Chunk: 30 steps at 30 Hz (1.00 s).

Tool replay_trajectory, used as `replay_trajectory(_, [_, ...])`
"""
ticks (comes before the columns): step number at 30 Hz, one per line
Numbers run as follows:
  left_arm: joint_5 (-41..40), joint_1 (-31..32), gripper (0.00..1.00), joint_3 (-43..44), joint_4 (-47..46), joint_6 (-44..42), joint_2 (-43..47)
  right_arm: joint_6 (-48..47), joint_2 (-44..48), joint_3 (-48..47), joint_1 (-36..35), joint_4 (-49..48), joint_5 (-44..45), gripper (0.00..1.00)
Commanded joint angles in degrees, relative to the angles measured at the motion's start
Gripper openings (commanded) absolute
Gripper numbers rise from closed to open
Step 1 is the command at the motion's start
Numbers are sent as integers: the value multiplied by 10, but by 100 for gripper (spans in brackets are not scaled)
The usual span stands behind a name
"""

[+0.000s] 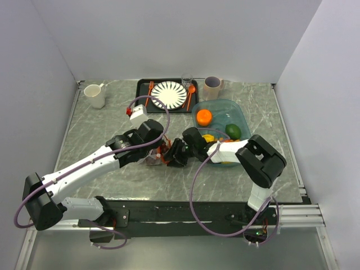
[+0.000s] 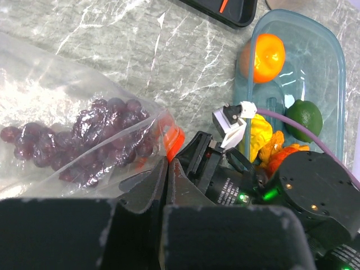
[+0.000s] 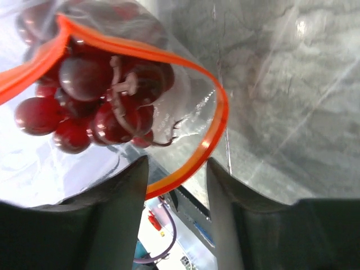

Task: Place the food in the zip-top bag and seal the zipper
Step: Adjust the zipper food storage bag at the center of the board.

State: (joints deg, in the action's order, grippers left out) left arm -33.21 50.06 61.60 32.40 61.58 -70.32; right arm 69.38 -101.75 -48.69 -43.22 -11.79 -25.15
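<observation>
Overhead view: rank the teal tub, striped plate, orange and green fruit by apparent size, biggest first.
1. teal tub
2. striped plate
3. orange and green fruit: they look about equal, so I won't rank them.

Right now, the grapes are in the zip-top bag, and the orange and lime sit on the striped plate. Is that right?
No. The orange and lime sit in the teal tub, not on the striped plate, as the top external view shows. The grapes are in the zip-top bag.

Part of zip-top bag [image 2: 56, 101] out of frame
</observation>
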Motion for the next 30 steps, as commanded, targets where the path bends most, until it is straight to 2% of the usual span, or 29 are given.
replay_trajectory(1, [3,-1,1,15,-29,-2,6,16,-14,-16,-5,-35,-8,42])
replay_trajectory(10, [3,-1,1,17,-27,-2,5,3,-9,-20,-5,-31,-5,3])
replay_trajectory(12, [3,-1,1,17,-23,-1,9,-5,-2,-23,-4,-23,4,0])
replay_trajectory(16, [-4,-1,1,10,-20,1,17,-25,11,-30,-2,7,20,0])
replay_trajectory(18, [-7,-1,1,9,-19,3,23,-25,19,-26,-2,9,19,22])
replay_trajectory(21, [-13,-1,1,8,-17,4,25,1,29,-1,-2,-31,11,40])
replay_trajectory(24, [-12,-1,1,10,-20,4,23,23,24,-1,-2,-53,1,47])
replay_trajectory(30, [-5,-1,1,15,-23,0,14,73,-4,-7,-3,-91,-17,47])
